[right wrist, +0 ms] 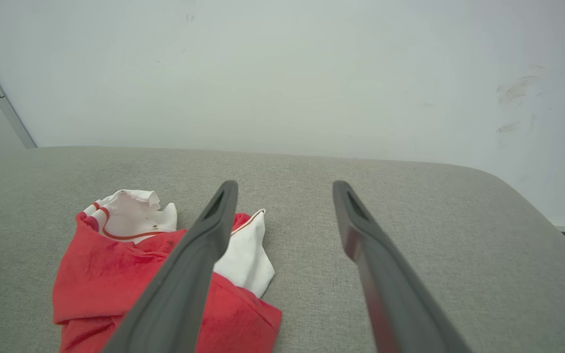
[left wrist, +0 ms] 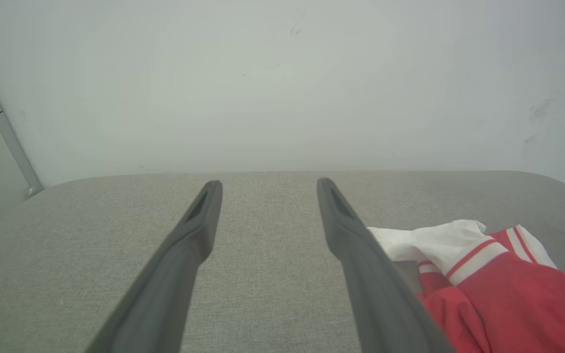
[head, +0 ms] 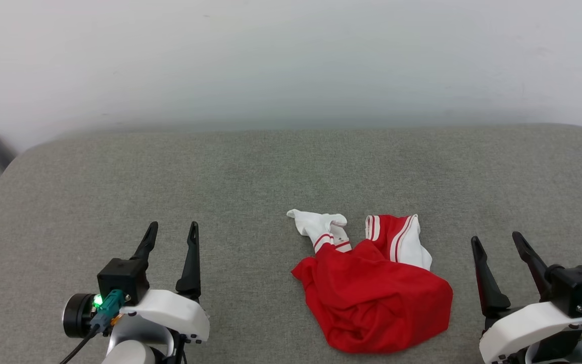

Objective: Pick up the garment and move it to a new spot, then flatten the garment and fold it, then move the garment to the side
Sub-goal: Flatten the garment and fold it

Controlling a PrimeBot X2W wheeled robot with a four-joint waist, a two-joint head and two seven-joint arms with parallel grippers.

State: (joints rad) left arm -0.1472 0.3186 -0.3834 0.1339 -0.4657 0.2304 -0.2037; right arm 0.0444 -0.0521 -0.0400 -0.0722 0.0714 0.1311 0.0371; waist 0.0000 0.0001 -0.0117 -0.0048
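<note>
Grey fabric surface (head: 170, 172) backing onto pale wall (head: 291, 50). Lying crumpled right of centre, toward the near edge: red jersey T-shirt (head: 382, 303), white sleeves (head: 316, 224) with striped cuffs bunching at its far side. Hovering at left, well apart from it: left gripper (head: 174, 225), fingers spread, holding nothing. Hovering near it at right: right gripper (head: 495, 236), fingers spread, holding nothing.
</note>
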